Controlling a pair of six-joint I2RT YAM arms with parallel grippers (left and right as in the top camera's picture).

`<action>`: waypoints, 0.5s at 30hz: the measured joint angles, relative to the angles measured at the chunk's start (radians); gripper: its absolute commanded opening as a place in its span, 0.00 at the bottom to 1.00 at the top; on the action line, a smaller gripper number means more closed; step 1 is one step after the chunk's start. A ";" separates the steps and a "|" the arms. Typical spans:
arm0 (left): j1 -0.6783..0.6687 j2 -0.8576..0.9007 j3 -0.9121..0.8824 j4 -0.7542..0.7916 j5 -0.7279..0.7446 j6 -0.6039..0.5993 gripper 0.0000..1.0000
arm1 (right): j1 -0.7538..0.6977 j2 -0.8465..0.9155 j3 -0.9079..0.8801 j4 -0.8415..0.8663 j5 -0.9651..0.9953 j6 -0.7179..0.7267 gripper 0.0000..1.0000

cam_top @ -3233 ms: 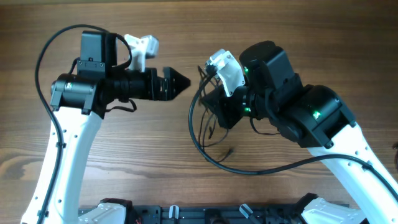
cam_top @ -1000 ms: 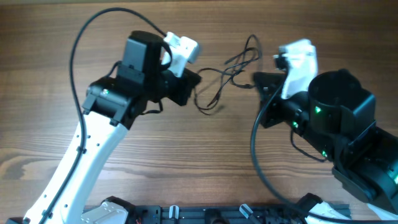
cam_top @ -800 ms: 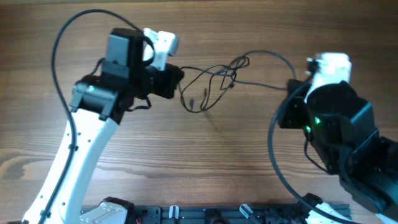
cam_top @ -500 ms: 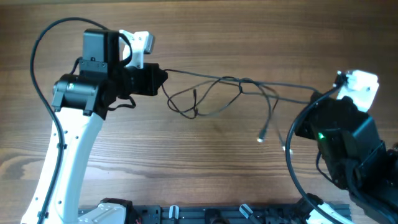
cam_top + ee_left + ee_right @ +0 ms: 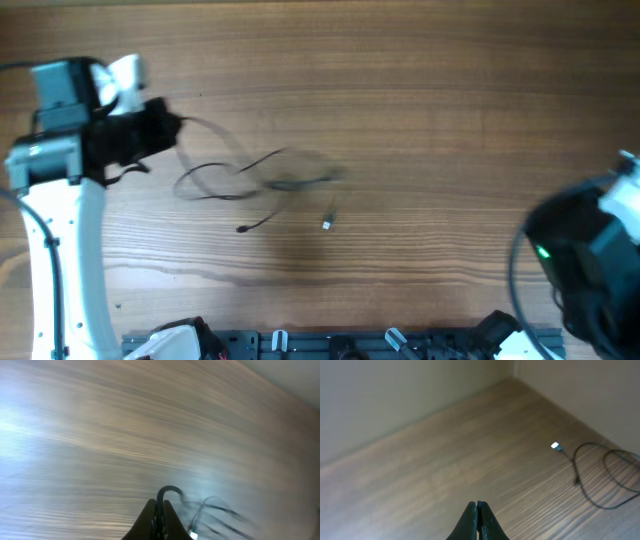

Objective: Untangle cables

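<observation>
The thin dark cables (image 5: 240,178) lie in loose, blurred loops left of the table's middle. A silvery plug (image 5: 327,222) and a dark plug (image 5: 241,229) rest on the wood in front of them. My left gripper (image 5: 176,129) is at the far left, shut on one cable strand. In the left wrist view the cord (image 5: 170,490) arcs out from between the shut left gripper (image 5: 161,504). The right gripper (image 5: 477,505) is shut with nothing in it, far from the cable (image 5: 600,477) and its plug (image 5: 555,446). In the overhead view only the right arm's body (image 5: 590,265) shows at the right edge.
The table is bare brown wood (image 5: 430,120). A black rail with clips (image 5: 330,343) runs along the front edge. A pale wall (image 5: 395,390) rises beyond the table in the right wrist view.
The left arm swung far left, dragging the cables with it. The right arm pulled back to the right edge. The cord stretched between both grippers now trails only from the left one.
</observation>
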 measured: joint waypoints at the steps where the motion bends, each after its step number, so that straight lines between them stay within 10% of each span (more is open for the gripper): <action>1: 0.023 -0.002 0.000 -0.006 -0.013 -0.001 0.04 | -0.001 -0.008 0.004 -0.003 0.037 0.019 0.04; 7: 0.179 -0.031 0.000 -0.043 0.018 0.008 0.04 | -0.001 -0.001 0.004 0.022 0.053 0.052 0.06; 15: 0.090 -0.039 0.000 -0.040 0.342 0.158 0.04 | -0.001 0.008 0.004 0.256 -0.170 -0.089 0.36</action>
